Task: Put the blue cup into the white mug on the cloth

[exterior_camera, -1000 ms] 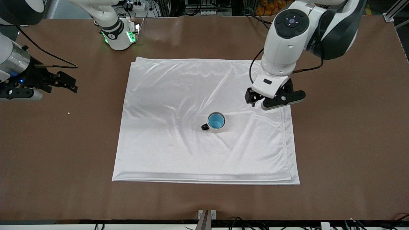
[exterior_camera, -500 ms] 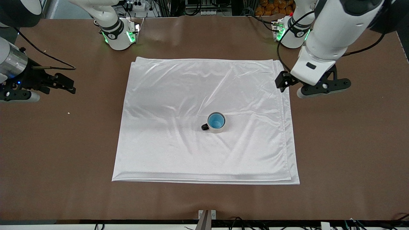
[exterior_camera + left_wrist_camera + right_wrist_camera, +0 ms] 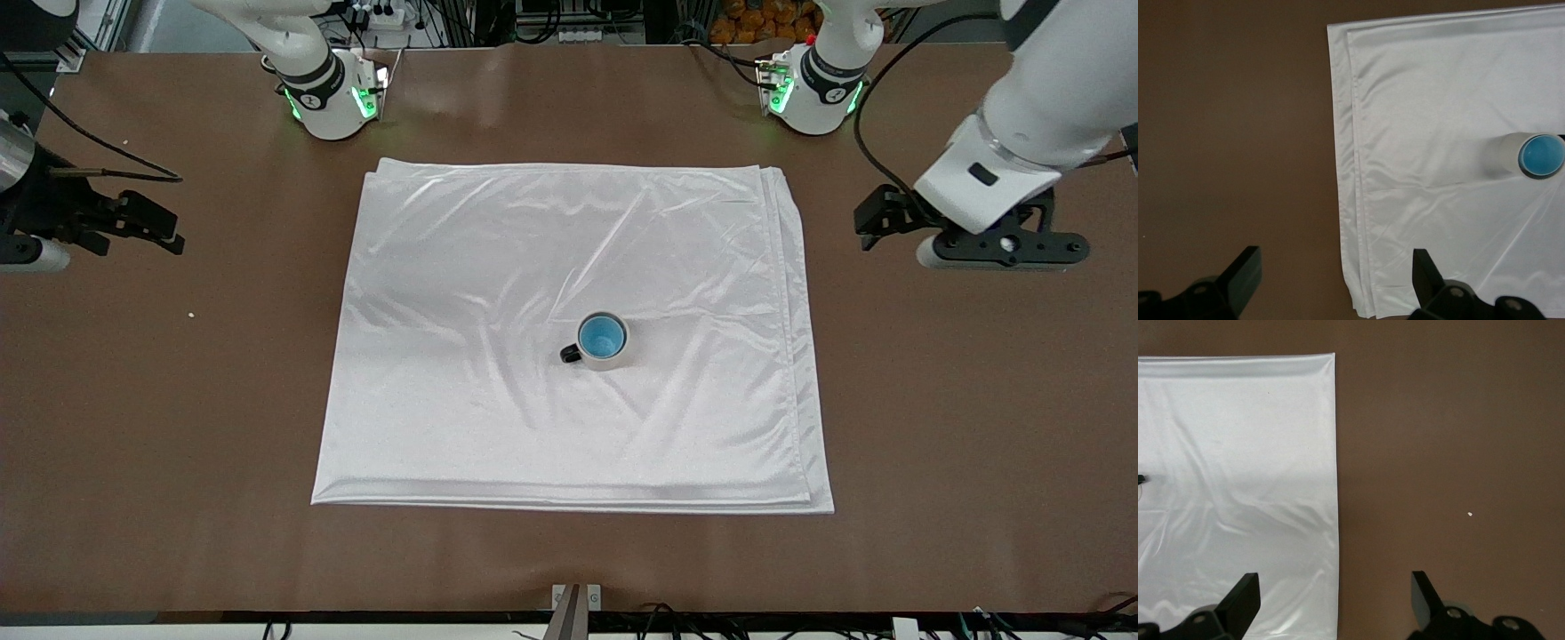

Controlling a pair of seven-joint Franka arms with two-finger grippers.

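Blue cup (image 3: 601,337) sits nested inside the white mug (image 3: 609,358) on the cloth (image 3: 498,267), only its inside showing. Left gripper (image 3: 1335,283) and right gripper (image 3: 1335,603) hang spread and empty over bare table (image 3: 978,400), partly cut off.

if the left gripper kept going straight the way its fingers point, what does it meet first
Probably bare table. The left gripper, open, points down beside the cloth edge; depth unclear, so it might graze that edge.
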